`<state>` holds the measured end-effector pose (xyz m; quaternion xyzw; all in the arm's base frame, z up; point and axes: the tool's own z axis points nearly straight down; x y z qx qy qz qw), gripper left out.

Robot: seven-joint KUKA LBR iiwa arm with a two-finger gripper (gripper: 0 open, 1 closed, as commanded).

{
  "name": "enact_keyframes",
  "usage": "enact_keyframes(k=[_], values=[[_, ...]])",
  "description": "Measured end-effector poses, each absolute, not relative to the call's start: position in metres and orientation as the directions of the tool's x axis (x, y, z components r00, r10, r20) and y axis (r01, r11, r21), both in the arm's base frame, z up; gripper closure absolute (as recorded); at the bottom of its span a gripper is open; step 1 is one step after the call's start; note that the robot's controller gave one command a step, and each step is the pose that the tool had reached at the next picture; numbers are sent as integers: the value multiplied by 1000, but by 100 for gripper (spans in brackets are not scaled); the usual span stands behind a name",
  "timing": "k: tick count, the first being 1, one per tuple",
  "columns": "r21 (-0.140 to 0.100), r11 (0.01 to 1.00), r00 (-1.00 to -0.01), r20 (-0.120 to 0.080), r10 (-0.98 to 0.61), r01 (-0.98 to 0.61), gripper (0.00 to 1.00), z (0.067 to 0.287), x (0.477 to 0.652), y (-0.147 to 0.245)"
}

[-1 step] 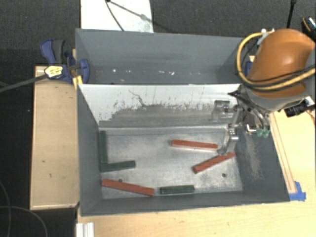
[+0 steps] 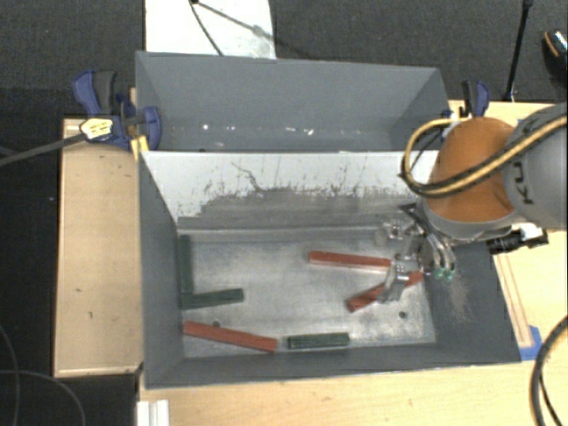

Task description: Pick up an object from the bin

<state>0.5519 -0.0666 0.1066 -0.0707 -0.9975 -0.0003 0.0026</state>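
Note:
My gripper (image 2: pixel 401 269) is low in the right part of the bin, under the orange wrist cover. Its tip sits where two red bars meet. One red bar (image 2: pixel 346 259) lies flat and runs left from the gripper. The other, shorter red bar (image 2: pixel 366 299) slants down to the left from under the gripper. The gripper hides the right end of the flat bar and the middle of the slanting one.
A dark green L-shaped piece (image 2: pixel 186 282) lies by the left wall. A long red bar (image 2: pixel 229 335) and a dark green bar (image 2: pixel 317 341) lie along the front edge. The bin's right wall is close behind the gripper.

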Motion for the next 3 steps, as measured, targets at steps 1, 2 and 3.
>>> enact_keyframes(k=[1,2,3], values=[[2,983,-983,-3,184,184,0,69,575,-33],[1,983,-983,-3,184,184,100,71,575,-35],[4,978,-978,-11,207,207,100,201,582,-4]])
